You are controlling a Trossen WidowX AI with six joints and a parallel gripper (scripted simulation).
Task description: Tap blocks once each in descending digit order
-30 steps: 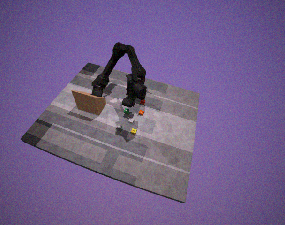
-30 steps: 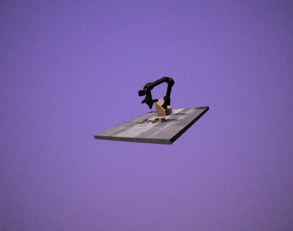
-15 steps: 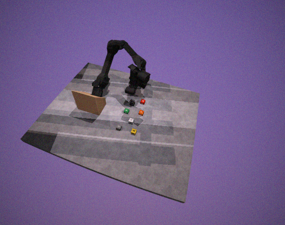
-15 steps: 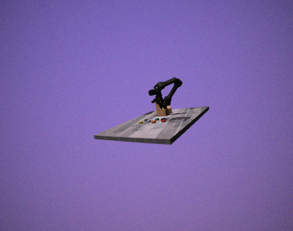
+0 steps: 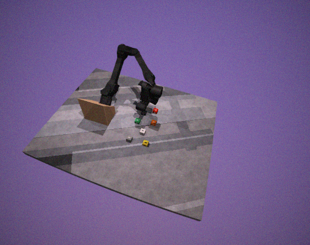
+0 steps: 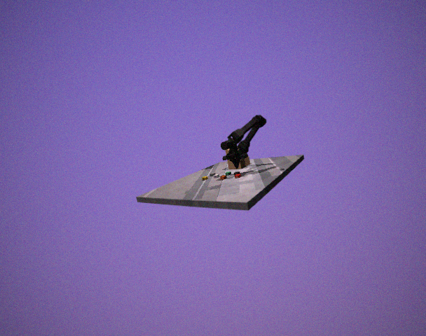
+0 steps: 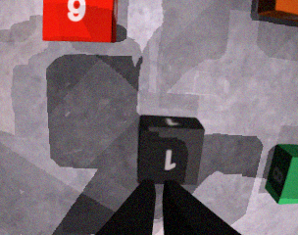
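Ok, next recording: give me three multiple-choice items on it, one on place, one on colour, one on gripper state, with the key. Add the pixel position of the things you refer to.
1. In the top view, which block lies between the green block [image 5: 137, 121] [image 6: 228, 173] [image 7: 292, 173] and the yellow block [image 5: 145, 143] [image 6: 204, 178]?
A) red
B) white
C) orange

2. What colour is the block showing the digit 1?
A) black
B) green
C) red

3. How does the gripper [image 5: 142, 109] [image 6: 236, 166] [image 7: 157, 190] stand?
A) wide open
B) shut on a block
C) shut, holding nothing

Key:
1 B: the white block [image 5: 142, 131] [image 6: 216, 176] sits between them.
2 A: the wrist view shows the 1 on the black block [image 5: 144, 113] [image 6: 237, 173] [image 7: 164, 152].
3 C: the fingertips are close together in the wrist view, with no block between them.
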